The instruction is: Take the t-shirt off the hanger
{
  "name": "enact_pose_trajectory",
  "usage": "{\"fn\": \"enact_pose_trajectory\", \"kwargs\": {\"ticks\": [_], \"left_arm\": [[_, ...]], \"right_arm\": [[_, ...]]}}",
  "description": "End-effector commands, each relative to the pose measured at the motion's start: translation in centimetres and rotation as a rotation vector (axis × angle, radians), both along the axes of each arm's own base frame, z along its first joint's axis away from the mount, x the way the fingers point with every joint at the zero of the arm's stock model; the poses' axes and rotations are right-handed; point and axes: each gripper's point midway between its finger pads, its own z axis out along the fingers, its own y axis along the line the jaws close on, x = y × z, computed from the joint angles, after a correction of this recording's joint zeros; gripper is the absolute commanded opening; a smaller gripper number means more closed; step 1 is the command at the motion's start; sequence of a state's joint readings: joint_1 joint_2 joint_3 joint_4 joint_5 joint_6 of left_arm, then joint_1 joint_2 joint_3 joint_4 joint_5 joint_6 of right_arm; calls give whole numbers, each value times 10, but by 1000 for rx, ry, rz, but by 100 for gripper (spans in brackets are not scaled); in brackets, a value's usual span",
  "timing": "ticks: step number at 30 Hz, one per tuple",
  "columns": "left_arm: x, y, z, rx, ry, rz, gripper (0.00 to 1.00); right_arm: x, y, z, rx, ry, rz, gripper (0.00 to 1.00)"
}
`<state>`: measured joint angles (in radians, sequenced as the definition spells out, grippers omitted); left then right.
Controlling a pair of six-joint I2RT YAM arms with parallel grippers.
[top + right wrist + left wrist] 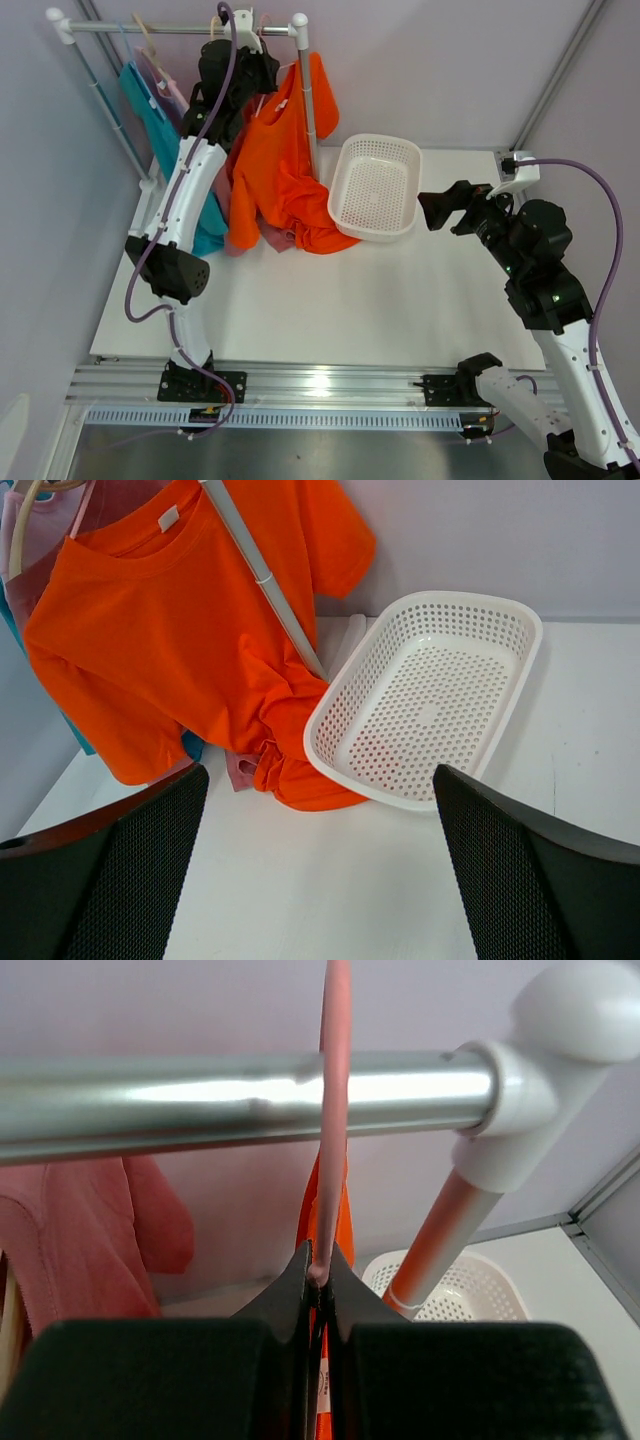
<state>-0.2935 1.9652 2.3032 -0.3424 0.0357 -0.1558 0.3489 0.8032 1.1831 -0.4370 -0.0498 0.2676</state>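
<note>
The left gripper (pixel 320 1262) is seen clamped on the pink hanger (pixel 335 1060) only from its wrist view; the right gripper (pixel 318 780) is held agape, with the orange t-shirt (pixel 170 650) at ten o'clock.

The rail (pixel 180 29) runs above the table's (pixel 350 300) far left corner. The t-shirt (pixel 280 170) hangs near the rail's right end, behind the post (pixel 308 100), with its hem on the table and other garments (pixel 150 110) to its left. The basket (pixel 372 236) sits on the table just right of the t-shirt, against its hem. The left gripper (pixel 318 1275) is just below the rail, pinching the hanger (pixel 333 1110), and the right gripper (pixel 445 208) is right of the basket.
</note>
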Motion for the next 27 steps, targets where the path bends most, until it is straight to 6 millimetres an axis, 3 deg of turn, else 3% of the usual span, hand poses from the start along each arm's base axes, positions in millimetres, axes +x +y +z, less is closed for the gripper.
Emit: {"fn": "enact_pose_trajectory", "kwargs": {"ticks": [1,6,8,9,10,12,15,16,18,21,27], "left_arm": [[-50,20,122,-59,-302,70,1],[-61,45,134,-66,-311,190,1],[-62,52,122,-60,-260,248,1],[-69,66,122,-75,-247,329,1],[-68,66,107,-68,-207,359,1],[-76,78,97,-89,-158,438,1],[-99,92,76,-91,-82,562,1],[-117,93,82,-98,-87,596,1],[-134,96,70,-60,-43,651,1],[-167,85,66,-35,-11,700,1],[-197,81,68,17,-10,812,1]], "right_arm": [[-3,-1,14,-3,-40,4,99],[-4,-1,12,-4,-35,5,99],[-4,-1,12,-4,-30,5,99],[-2,1,10,-6,-21,11,99],[-1,4,8,-8,-16,24,100],[-2,15,5,-6,-2,85,99],[-10,47,1,7,2,282,99],[-12,57,-1,19,12,339,99],[-23,79,2,41,4,476,100],[-32,107,1,28,-11,575,99],[-51,151,-2,-12,-32,694,99]]}}
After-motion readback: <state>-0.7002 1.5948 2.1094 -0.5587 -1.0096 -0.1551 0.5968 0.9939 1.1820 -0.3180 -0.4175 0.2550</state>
